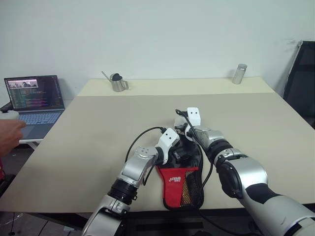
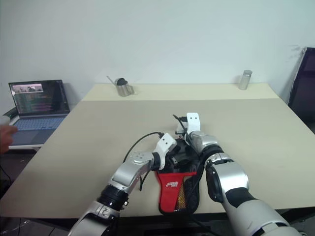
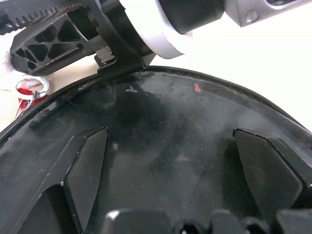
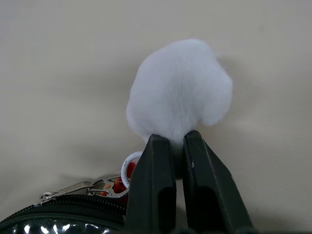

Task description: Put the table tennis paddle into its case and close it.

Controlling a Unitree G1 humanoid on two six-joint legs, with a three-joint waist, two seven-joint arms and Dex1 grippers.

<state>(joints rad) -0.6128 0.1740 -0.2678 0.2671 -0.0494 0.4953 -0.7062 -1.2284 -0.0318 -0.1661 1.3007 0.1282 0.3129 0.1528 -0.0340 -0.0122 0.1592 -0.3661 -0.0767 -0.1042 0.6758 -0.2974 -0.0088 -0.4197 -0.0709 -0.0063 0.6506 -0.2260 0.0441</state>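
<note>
Both arms reach to the frame's centre over the black-and-red soft zip case (image 1: 179,182). Right gripper (image 4: 174,146) pinches a fluffy white pompom (image 4: 179,90); left gripper (image 3: 170,161) spread apart, fingers flat on the case's black top.

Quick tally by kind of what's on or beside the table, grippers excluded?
Paddle cases: 1, the case
White pompoms on the zip pull: 1, the pompom
Metal pitchers: 1, the pitcher
Metal cylinder cups: 1, the cup
Laptops: 1, the laptop, beside the table
Total: 5
</note>
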